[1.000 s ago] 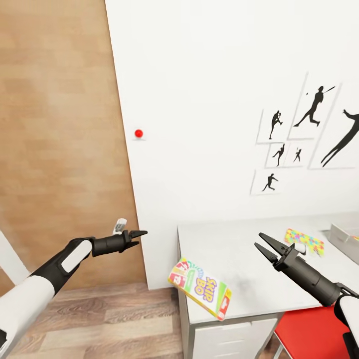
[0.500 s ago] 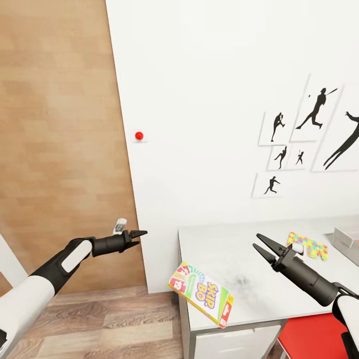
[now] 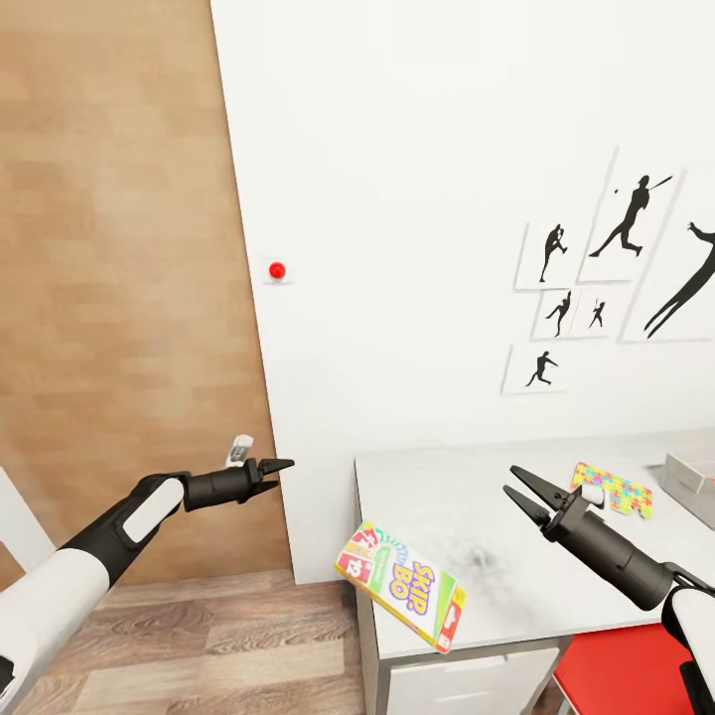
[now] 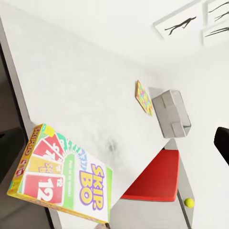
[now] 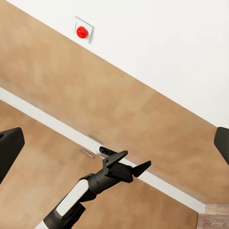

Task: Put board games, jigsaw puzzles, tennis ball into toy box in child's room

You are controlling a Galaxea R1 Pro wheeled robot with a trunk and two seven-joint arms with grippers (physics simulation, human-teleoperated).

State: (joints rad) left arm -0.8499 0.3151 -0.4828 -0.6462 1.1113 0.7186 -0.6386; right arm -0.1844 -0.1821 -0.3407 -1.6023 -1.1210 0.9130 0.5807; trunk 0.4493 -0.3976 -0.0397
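The Skip-Bo box (image 3: 400, 585) lies flat on the near left corner of the desk (image 3: 477, 516), with one end overhanging the desk's left edge above the wood floor (image 3: 199, 636). Its long axis runs slantwise, from far left to near right. The right gripper (image 3: 520, 495) hovers above the desk, just to the right of the box and a little farther back, with its jaws spread apart and empty. The left gripper (image 3: 276, 465) hangs off the desk, well left of the box and over the floor; its jaws are slightly open and empty. The right arm is not plainly the nearer one, and reaching the box would mean moving its jaws down and to the near left, turned across the box's short side. One jigsaw puzzle (image 3: 616, 489) lies farther right on the desk, with the grey toy box (image 3: 690, 477) just beyond it at the right edge
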